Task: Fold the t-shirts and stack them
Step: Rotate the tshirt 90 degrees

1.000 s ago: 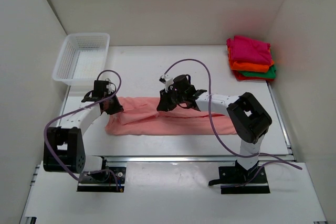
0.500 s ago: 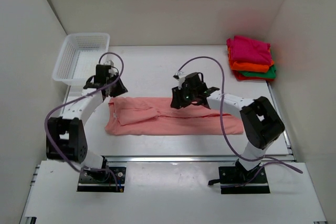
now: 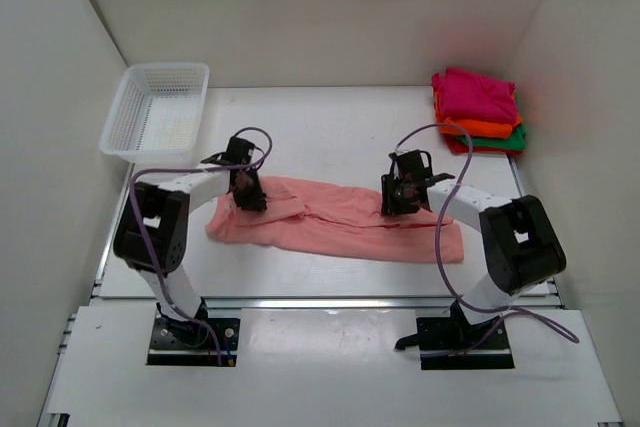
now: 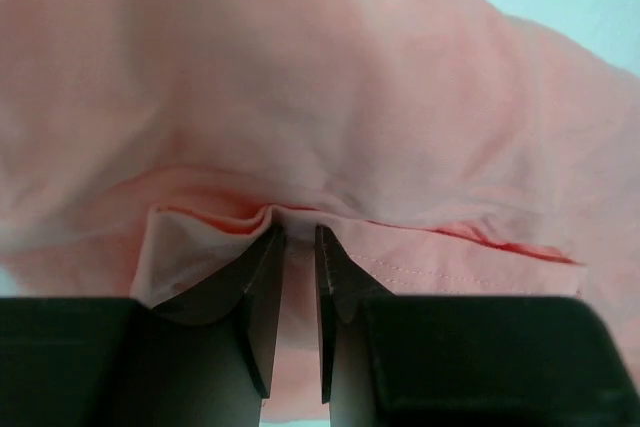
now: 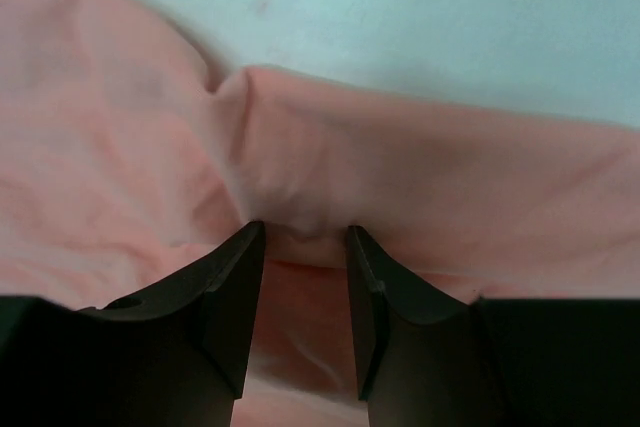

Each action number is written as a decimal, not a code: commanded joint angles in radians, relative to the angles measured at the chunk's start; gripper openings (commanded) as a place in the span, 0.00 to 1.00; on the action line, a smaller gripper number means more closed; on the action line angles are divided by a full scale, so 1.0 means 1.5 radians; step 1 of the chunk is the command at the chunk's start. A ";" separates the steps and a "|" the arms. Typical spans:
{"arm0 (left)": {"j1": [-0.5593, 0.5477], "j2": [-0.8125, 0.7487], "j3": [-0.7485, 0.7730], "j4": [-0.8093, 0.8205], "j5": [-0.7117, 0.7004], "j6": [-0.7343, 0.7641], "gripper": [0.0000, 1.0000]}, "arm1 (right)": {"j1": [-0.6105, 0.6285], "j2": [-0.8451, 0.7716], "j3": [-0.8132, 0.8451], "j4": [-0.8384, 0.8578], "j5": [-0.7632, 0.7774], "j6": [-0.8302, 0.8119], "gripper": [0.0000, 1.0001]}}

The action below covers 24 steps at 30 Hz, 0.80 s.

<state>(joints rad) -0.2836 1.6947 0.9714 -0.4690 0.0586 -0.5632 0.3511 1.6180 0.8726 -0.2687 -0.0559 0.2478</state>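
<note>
The salmon-pink t-shirt [image 3: 330,229] lies as a long folded band across the table's middle. My left gripper [image 3: 250,195] is down on its upper left edge. In the left wrist view its jaws [image 4: 295,232] stand a narrow gap apart, open, with a ridge of the pink cloth [image 4: 330,97] bulging at their tips. My right gripper [image 3: 397,197] presses on the upper right edge, open [image 5: 300,232], a hump of cloth [image 5: 400,167] between its tips. A folded stack sits at the back right: magenta t-shirt [image 3: 478,92] on top, then orange [image 3: 480,129], then green [image 3: 514,139].
A white mesh basket [image 3: 165,68] stands at the back left corner. White walls close in the table on the left, the back and the right. The metal rail of the table's near edge [image 3: 320,300] runs between the arm bases and the shirt.
Both grippers let go of the shirt, lifted off and came back down on its far edge, the left one further right, the right one further right too. The shirt's far edge has shifted.
</note>
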 commanded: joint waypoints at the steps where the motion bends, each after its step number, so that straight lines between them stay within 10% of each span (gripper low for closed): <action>1: -0.015 0.078 0.113 -0.004 -0.024 0.006 0.30 | 0.053 -0.041 -0.073 -0.062 -0.010 0.085 0.36; 8: -0.037 0.327 0.500 -0.157 -0.031 0.052 0.26 | 0.170 -0.127 -0.217 0.047 -0.026 0.273 0.32; 14: -0.052 0.679 1.190 -0.385 0.001 0.069 0.24 | 0.274 -0.160 -0.225 0.156 0.031 0.430 0.31; 20: -0.050 0.639 0.947 -0.206 0.020 0.075 0.23 | 0.330 -0.028 -0.124 0.199 0.022 0.436 0.30; 24: -0.037 0.728 1.147 -0.257 0.045 0.051 0.23 | 0.402 0.012 -0.057 0.193 0.095 0.407 0.29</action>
<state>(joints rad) -0.3580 2.7197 2.5687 -0.8131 0.0914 -0.4725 0.8810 1.6051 0.7479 0.0280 -0.0025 0.8642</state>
